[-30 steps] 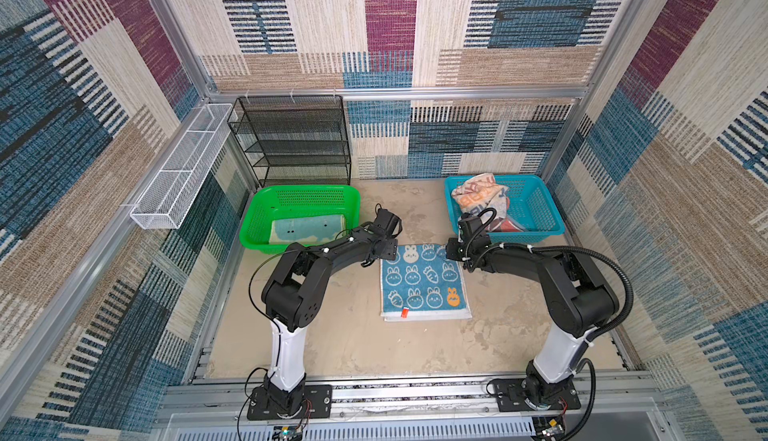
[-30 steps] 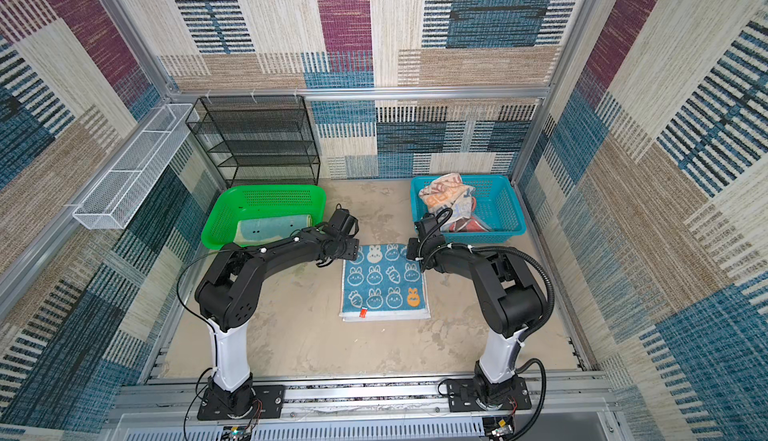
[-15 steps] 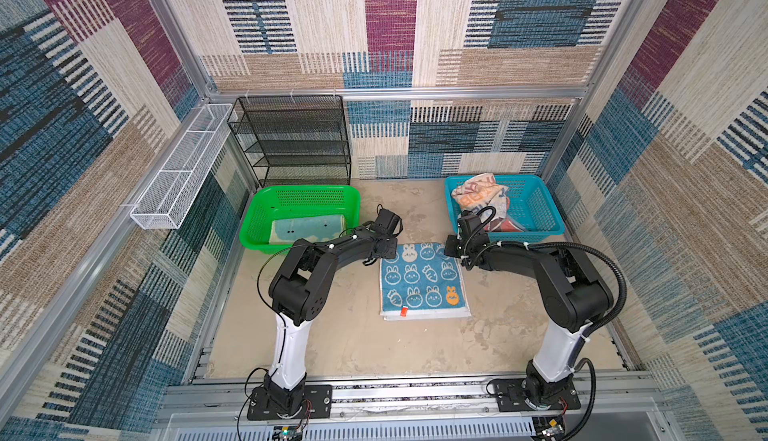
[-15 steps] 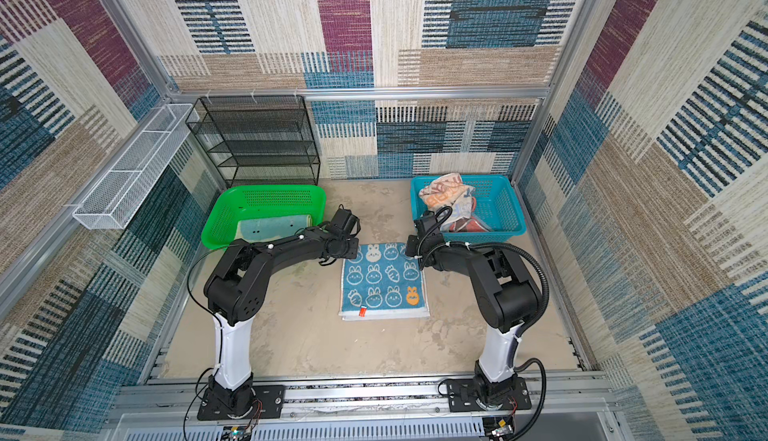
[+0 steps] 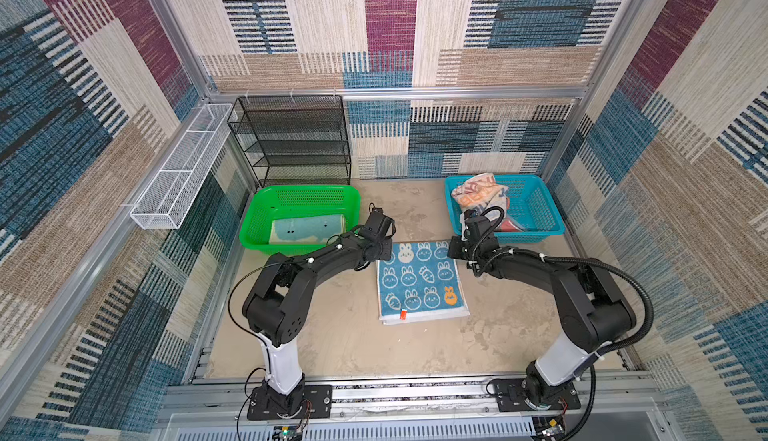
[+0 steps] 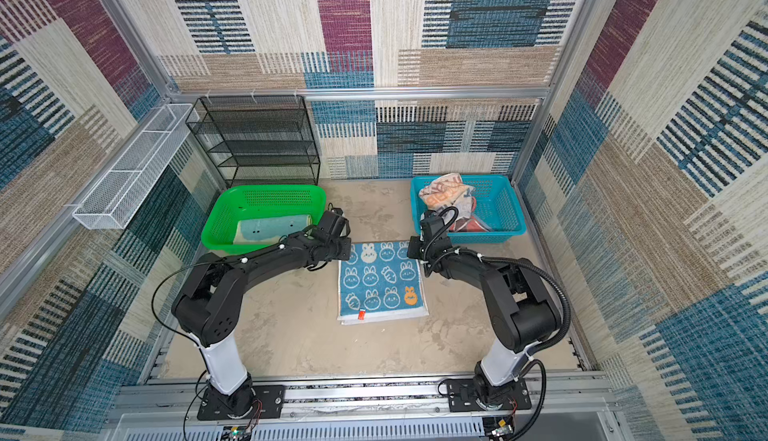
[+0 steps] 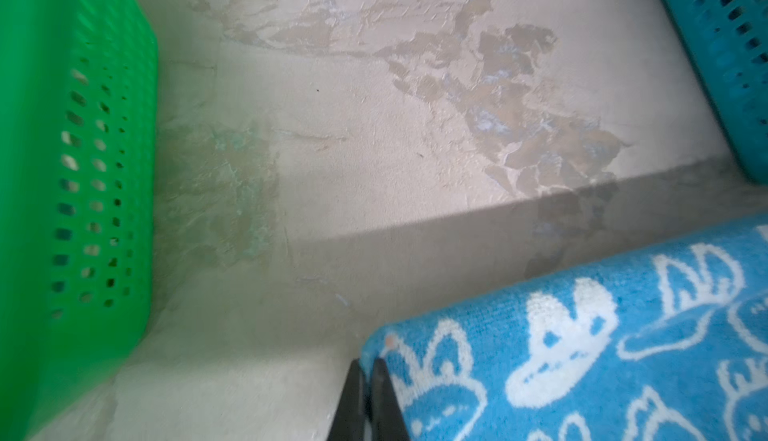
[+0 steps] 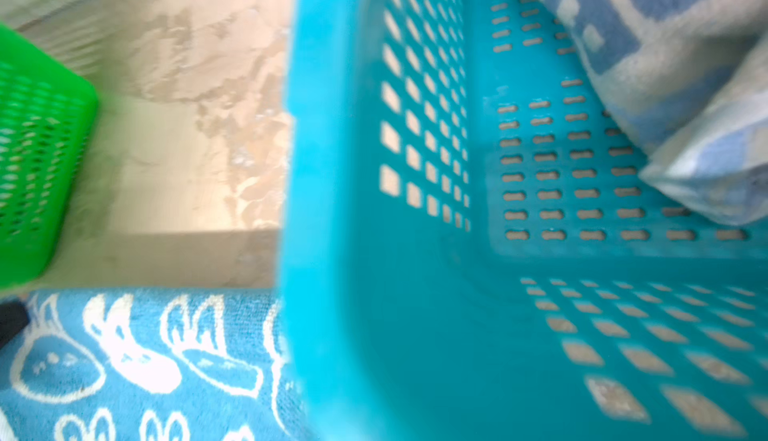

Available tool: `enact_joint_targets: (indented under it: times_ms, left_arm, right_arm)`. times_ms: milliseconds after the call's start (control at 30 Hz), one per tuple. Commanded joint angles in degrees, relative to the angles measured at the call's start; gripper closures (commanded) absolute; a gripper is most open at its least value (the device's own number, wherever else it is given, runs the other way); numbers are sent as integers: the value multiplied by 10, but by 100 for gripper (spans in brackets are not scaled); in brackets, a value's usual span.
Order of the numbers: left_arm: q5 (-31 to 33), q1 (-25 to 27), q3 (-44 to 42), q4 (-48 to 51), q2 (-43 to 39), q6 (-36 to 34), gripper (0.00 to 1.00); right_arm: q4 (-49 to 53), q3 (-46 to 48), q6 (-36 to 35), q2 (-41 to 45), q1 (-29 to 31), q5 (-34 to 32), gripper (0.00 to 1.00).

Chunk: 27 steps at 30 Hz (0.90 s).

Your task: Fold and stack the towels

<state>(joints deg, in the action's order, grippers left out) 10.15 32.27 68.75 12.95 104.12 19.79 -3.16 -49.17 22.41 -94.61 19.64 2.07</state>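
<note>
Left gripper (image 7: 365, 370) clamps rabbit towel (image 7: 582, 355) at its corner, green basket (image 7: 75, 168) near

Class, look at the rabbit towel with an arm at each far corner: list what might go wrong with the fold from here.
The left fingers pinch only the very corner of the rabbit towel; it may slip out. The right arm works close beside the blue basket; lifting could knock it.
</note>
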Motion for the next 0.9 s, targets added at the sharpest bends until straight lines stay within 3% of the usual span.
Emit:
enact_joint_targets:
  times_ms: [0,400,600,867]
  left_arm:
    - [0,-1,-22,-37,-33,-29,100]
    - [37,-1,-95,-154,-141,-114,100]
    - [-6,0,-192,-208,-213,-104,100]
    - [-92,17,-288,-210,-290,-62,100]
  right_arm:
    - [-35,8,-16,25,0,27,100]
    - [-68,-10,-60,57,0,27,100]
    - [-70,36,-65,101,0,49,100]
    - [-47,121,-58,166,0,103,100]
